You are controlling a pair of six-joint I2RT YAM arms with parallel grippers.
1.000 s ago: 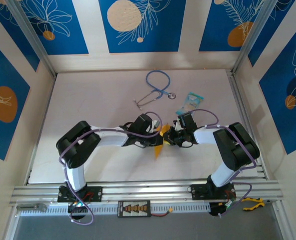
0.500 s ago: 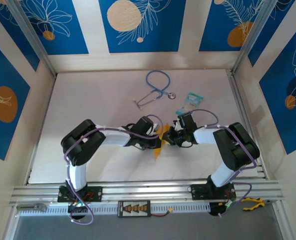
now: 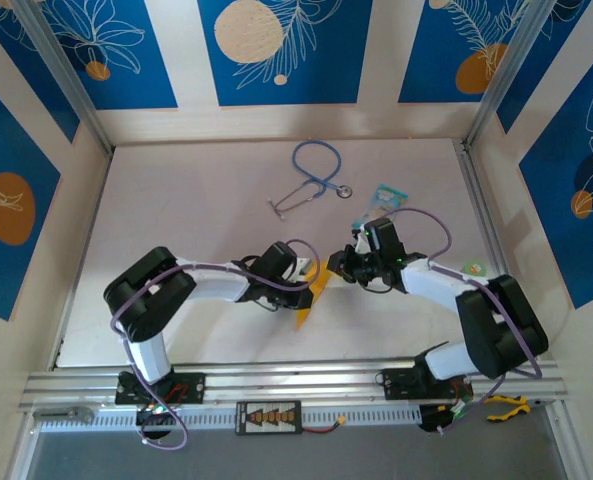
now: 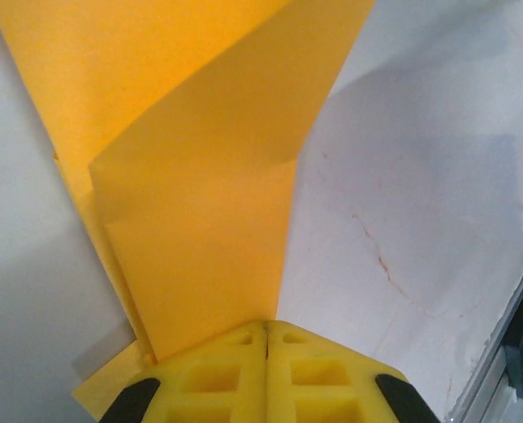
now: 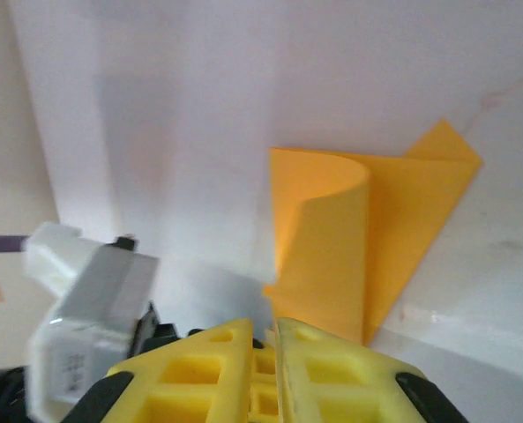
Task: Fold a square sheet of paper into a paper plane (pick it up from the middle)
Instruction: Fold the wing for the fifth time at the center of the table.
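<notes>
The square sheet of paper, orange-yellow, is folded into a slim pointed shape, the paper plane (image 3: 310,296), near the middle of the table. My left gripper (image 3: 298,283) is shut on its left edge. In the left wrist view the folded layers (image 4: 199,203) run away from the closed left gripper (image 4: 267,326), one flap lying over another. My right gripper (image 3: 344,266) hangs just right of the paper, apart from it. In the right wrist view the right gripper (image 5: 264,328) shows a narrow gap with nothing in it, and the paper (image 5: 367,238) lies beyond the tips with one layer curling up.
A blue stethoscope (image 3: 311,180) lies at the back of the table (image 3: 176,220). A light-blue packet (image 3: 383,200) sits behind the right gripper. A small round green-and-white thing (image 3: 473,267) lies near the right edge. Walls close in on three sides.
The right gripper has let go of the paper and risen, its jaws parting slightly. The left gripper has carried the paper a little left and nearer.
</notes>
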